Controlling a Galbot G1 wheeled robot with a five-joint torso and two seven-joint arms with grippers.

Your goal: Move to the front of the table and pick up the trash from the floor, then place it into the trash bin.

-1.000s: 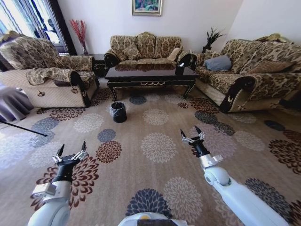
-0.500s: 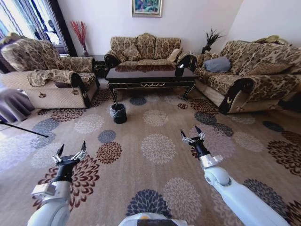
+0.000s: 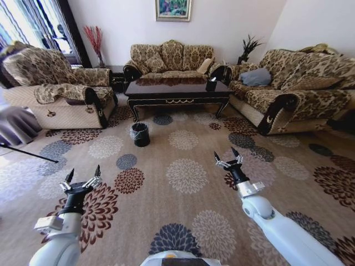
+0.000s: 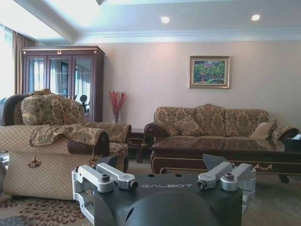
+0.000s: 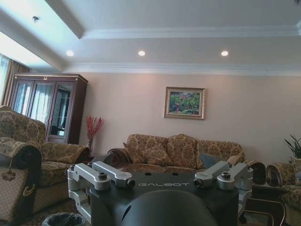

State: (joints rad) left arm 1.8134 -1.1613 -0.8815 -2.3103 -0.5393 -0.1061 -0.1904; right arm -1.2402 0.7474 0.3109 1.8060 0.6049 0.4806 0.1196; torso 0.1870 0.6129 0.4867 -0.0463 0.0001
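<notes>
I have the left gripper (image 3: 82, 178) held high over the carpet at my left front, its two dark fingers spread apart and empty. The right gripper (image 3: 228, 158) is also held high at my right front, pointing forward and slightly up, spread and holding nothing. In both wrist views the black housing behind the fingers reads "GALBOT".

Under both lies the beige carpet with round flower medallions in brown, dark blue and cream (image 3: 183, 205). Farther out, the small round black bin with a crinkly clear liner (image 3: 140, 134) stands on it, just in front of the left leg of the long dark-brown glossy coffee table with gold scroll trim (image 3: 176, 88). I cannot make out any litter on the floor.

Three patterned sofas ring the table; one framed painting (image 3: 173, 9) hangs on the back wall.
</notes>
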